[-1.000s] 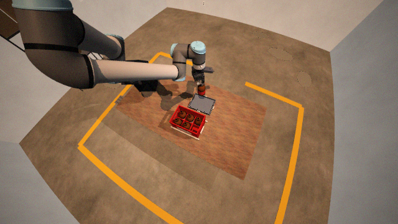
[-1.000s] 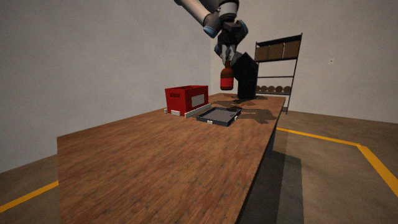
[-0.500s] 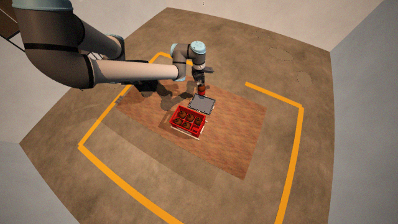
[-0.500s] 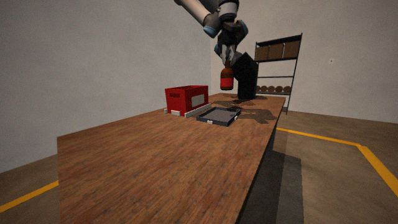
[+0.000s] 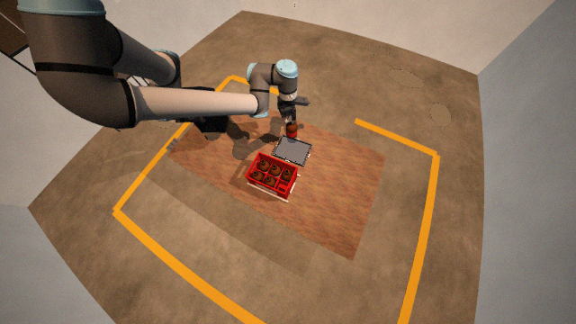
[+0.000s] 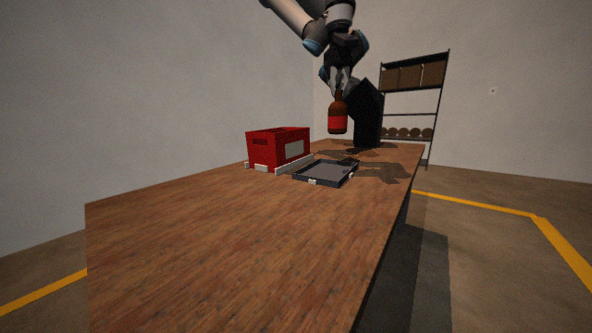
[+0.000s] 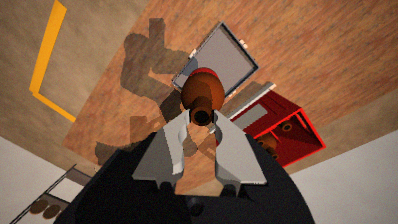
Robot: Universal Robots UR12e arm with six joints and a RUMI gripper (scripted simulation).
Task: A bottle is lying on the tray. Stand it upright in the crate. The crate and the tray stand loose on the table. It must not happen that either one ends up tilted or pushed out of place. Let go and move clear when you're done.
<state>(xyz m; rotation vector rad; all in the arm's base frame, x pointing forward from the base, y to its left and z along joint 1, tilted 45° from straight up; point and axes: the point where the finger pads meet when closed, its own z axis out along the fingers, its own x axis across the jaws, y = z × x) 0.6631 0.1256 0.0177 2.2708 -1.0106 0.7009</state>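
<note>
Bottle (image 6: 338,116) hangs upright, neck up, in the pincer (image 6: 339,88).

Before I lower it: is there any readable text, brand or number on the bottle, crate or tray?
None can be read.
Bottle, hanging by its neck in the gripper: plain red label band, no lettering visible.
Crate: blank grey side panel.
Tray: bare grey floor, no marking.
</note>
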